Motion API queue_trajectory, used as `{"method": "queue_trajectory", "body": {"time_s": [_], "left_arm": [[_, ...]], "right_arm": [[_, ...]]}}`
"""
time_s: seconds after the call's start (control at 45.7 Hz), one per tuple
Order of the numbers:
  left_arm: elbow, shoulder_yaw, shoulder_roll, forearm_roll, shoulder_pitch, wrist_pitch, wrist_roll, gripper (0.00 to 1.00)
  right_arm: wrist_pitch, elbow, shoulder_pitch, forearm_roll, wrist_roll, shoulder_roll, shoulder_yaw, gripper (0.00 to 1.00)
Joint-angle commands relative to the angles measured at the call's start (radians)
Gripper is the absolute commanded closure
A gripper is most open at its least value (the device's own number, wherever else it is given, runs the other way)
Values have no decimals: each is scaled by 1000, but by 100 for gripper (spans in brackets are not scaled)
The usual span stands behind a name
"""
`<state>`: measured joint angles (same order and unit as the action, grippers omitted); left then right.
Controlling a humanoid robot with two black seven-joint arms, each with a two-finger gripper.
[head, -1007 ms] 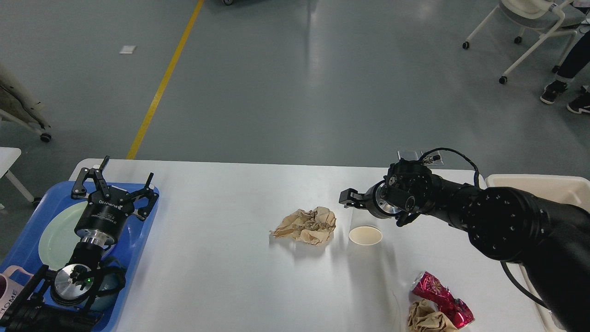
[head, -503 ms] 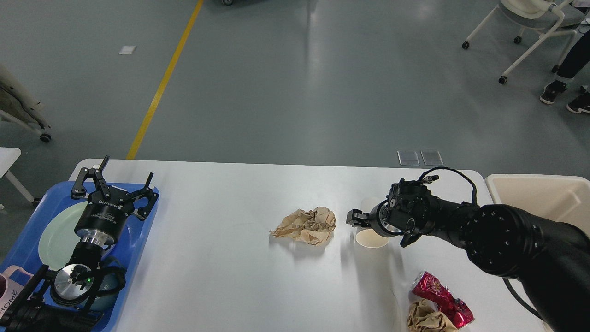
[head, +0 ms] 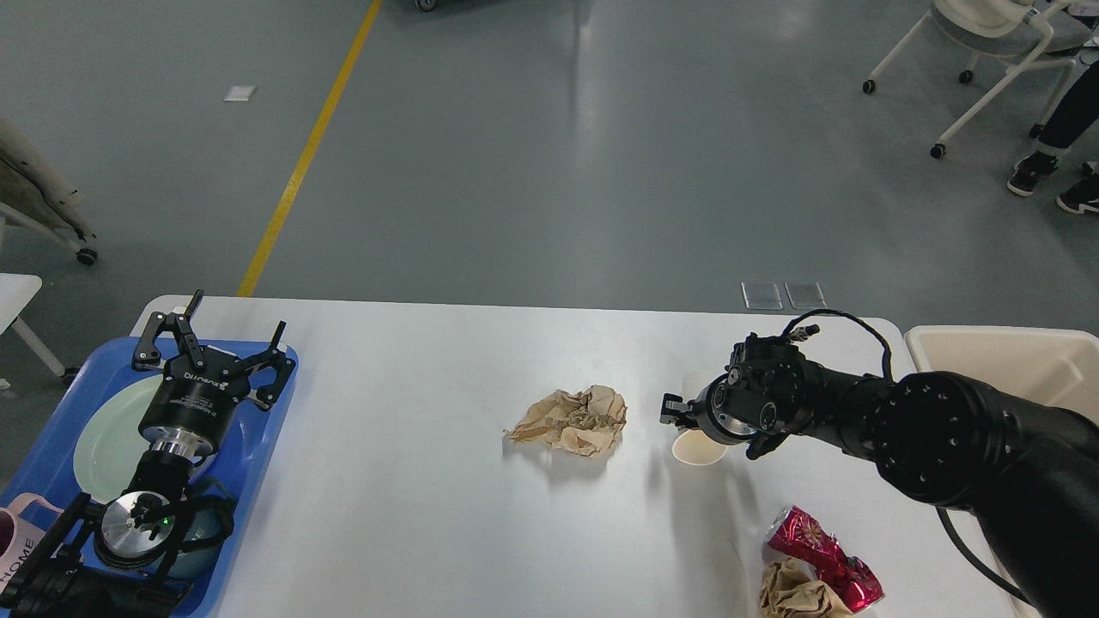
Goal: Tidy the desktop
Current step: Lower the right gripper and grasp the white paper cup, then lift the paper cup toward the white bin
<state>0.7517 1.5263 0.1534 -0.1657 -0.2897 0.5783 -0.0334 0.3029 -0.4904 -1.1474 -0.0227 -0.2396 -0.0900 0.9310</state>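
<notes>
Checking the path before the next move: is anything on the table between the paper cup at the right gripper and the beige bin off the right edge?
Nothing visible blocks it. The paper cup sits at the right gripper, and the desktop toward the beige bin holds only the robot's own arm. The red wrapper lies nearer, off that line.

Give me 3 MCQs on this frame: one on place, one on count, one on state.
1. Where is the blue tray?
A. left end of the desktop
B. centre
C. right end

2. How many crumpled brown paper wads lie on the desktop?
A. one
B. two
C. four

3. How does the left gripper stand?
A. shut on a cup
B. open, holding nothing
C. out of view

Answers:
1 A, the tray sits at the left edge, under the left arm.
2 B, one wad at centre, another wad at the near right by the red foil wrapper.
3 B, its fingers are spread above the tray with nothing between them.
</notes>
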Motion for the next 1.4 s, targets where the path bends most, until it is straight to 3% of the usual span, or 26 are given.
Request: {"method": "queue_trajectory", "body": {"time_s": [0.0,0.219,0.46,0.635,0.766,0.941,1.073,1.204,1.379], "left_arm": [[0,0,0,0,0,0,1,3],[0,0,0,0,0,0,1,3],[0,0,0,0,0,0,1,3],[0,0,0,0,0,0,1,3],[0,0,0,0,0,0,0,3],[0,0,0,0,1,0,0,3],[0,0,0,0,0,0,0,3],[0,0,0,0,0,0,0,3],[0,0,0,0,0,0,0,3]], "right_arm": [[1,-34,-29,4,2,9,-1,100],[45,-235,-185,7,5,91,0,100],[269,-597,-550,14,11,320,55,100],[404,-778,-810,52,20,346,229,100],[467,-907,-997,95,72,391,339,100],[456,-987,-1108,99,229,400,497,100],[389,-988,-1112,115,313,400,583,100],[302,-993,-1112,178,329,400,646,100],[289,-979,-1075,162,322,433,655,100]]}}
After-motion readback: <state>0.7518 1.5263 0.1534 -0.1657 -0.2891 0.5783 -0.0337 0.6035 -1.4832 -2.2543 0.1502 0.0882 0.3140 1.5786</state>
